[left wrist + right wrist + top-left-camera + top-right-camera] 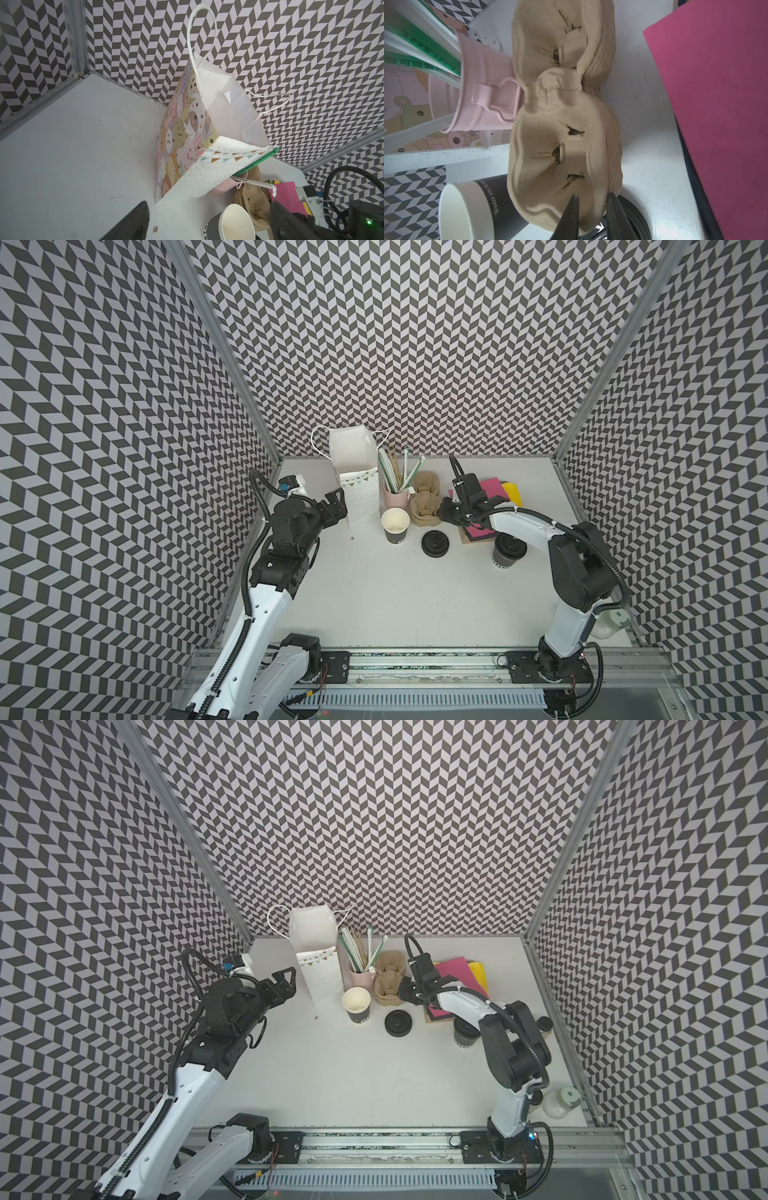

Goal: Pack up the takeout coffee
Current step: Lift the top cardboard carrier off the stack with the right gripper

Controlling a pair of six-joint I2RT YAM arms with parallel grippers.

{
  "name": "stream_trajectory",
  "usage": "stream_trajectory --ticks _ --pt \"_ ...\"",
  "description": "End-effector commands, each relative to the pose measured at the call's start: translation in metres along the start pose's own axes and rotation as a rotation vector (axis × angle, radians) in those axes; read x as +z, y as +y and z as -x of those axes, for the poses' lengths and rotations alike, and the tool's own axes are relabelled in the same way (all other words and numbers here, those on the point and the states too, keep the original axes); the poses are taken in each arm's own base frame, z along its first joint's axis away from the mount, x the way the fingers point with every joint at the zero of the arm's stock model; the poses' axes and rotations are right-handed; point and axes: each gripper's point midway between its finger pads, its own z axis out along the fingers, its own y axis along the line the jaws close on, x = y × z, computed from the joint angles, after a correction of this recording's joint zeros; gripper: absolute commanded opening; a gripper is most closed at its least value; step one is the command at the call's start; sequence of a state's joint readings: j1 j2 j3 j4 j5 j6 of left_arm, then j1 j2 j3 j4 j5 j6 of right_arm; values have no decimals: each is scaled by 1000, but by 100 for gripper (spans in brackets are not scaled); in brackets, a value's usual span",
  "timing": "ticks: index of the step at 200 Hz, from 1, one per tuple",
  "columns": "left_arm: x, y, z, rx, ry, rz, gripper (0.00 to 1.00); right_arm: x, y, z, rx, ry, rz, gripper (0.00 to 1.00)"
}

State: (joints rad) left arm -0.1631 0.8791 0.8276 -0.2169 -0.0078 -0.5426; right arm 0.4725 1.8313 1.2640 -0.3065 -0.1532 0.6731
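Evidently R gripper (593, 195) pinched carrier (542, 166) rim, L gripper (337, 498) gaped beside bag (359, 502); next needed: lifting top carrier w/o dragging stack.

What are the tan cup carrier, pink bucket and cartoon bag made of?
Tan cup carrier: moulded paper pulp, matte and fibrous; ragged torn slits.
Pink bucket: probably painted metal, possibly plastic; smooth satin sheen, rolled rim, stamped handle lug.
Cartoon bag: printed paper, matte; sharp creases, white twisted-cord handles.
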Motion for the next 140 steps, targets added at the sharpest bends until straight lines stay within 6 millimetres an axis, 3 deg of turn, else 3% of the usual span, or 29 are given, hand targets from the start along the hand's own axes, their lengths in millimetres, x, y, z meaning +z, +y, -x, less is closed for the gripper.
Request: stream_trajectory --ticks 1,140 --pt "1 -5 3 13 -12 -22 90 -2 8 16 -13 -48 21 23" --pt "1 -4 2 12 -10 -21 90 -14 24 25 -22 -76 72 12"
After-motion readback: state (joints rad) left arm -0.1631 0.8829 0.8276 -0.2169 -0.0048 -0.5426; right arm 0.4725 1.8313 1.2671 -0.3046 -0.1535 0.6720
